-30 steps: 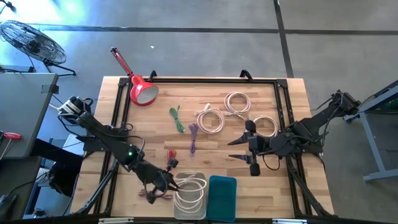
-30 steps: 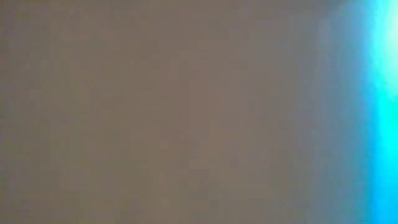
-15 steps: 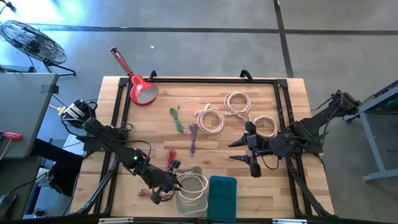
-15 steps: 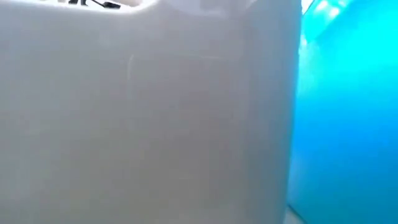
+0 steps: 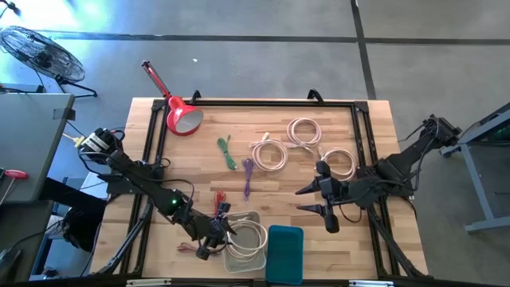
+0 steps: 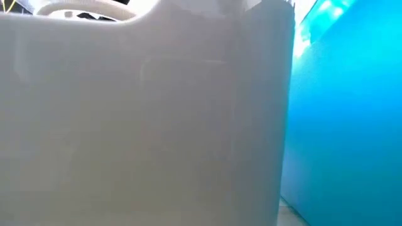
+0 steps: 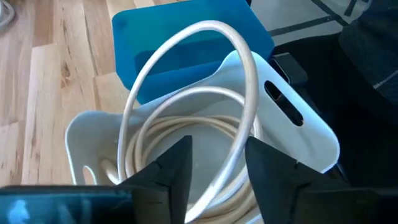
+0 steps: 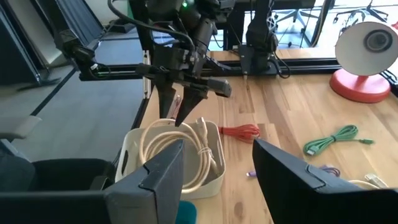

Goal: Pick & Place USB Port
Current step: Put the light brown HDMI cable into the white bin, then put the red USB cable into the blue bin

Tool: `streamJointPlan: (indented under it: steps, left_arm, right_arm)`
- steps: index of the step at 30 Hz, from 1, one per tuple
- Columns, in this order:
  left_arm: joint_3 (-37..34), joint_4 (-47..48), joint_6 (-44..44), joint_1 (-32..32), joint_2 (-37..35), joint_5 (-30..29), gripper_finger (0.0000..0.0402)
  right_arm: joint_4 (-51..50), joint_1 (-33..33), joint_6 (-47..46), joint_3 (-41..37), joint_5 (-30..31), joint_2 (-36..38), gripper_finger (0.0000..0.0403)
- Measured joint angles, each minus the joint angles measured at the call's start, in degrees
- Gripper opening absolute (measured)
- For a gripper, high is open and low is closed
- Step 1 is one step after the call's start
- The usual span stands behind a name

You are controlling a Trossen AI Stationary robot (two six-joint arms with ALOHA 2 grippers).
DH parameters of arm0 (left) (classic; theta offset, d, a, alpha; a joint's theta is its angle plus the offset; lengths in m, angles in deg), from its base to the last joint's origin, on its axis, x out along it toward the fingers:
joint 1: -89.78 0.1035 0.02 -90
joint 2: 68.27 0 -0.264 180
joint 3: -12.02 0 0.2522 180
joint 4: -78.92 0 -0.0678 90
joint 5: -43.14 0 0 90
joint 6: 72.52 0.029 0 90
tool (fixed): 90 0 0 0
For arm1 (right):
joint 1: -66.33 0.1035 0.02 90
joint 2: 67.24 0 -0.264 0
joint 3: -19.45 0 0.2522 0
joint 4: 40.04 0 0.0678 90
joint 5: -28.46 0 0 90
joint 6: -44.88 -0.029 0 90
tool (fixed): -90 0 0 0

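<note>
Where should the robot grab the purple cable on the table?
Probably across the middle of the purple cable, coming straight down from above. It lies flat on the wood as a long thin bundle with bare table on both sides, so the gripper fingers would best close across its narrow width.

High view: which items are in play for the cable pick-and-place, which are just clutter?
In play:
white bin holding a coiled white cable
left gripper, open at the bin's rim
three white cable coils

Lying about:
red desk lamp
green cable
purple cable
blue bin
right gripper, open, waiting
</note>
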Motion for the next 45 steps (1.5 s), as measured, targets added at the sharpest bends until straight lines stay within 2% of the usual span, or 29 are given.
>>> streamJointPlan:
  steps: [6,10,16,21,25,33,38,41,45]
  left_arm:
    - [4.0,0.9,1.5,0.0,0.0,0.3,0.0162]
    - [9.5,5.6,3.5,0.0,-0.2,3.8,0.0163]
    - [19.4,25.3,3.1,-0.1,-0.2,4.2,0.0163]
    - [24.3,47.4,-1.1,-0.1,-0.3,-1.7,0.0163]
    - [24.3,55.5,-9.9,0.0,-0.3,-5.8,0.0163]
    - [21.0,56.9,-32.7,0.1,0.2,-8.1,0.0163]
    - [17.0,61.9,-42.2,2.9,0.2,-3.5,0.0163]
    - [14.2,61.5,-43.5,5.3,0.2,0.1,0.0163]
    - [10.9,57.6,-43.5,8.5,0.2,1.3,0.0163]
  right_arm:
    - [-0.1,1.3,0.0,0.0,0.1,0.0,0.0181]
    - [0.0,1.9,0.0,0.0,0.1,-0.2,0.0181]
    - [-0.1,2.9,-0.2,0.0,0.1,-1.9,0.0181]
    - [0.0,3.2,-0.2,0.0,0.0,-3.7,0.0181]
    - [-0.1,3.2,-1.3,0.0,-0.2,-4.9,0.0181]
    - [0.0,3.2,-1.7,0.0,-0.3,-6.0,0.0181]
    - [0.0,3.2,-3.0,0.0,0.0,-6.0,0.0181]
    - [0.0,3.2,-3.4,0.0,0.0,-6.0,0.0181]
    - [0.0,3.2,-4.1,0.0,0.0,-6.0,0.0181]
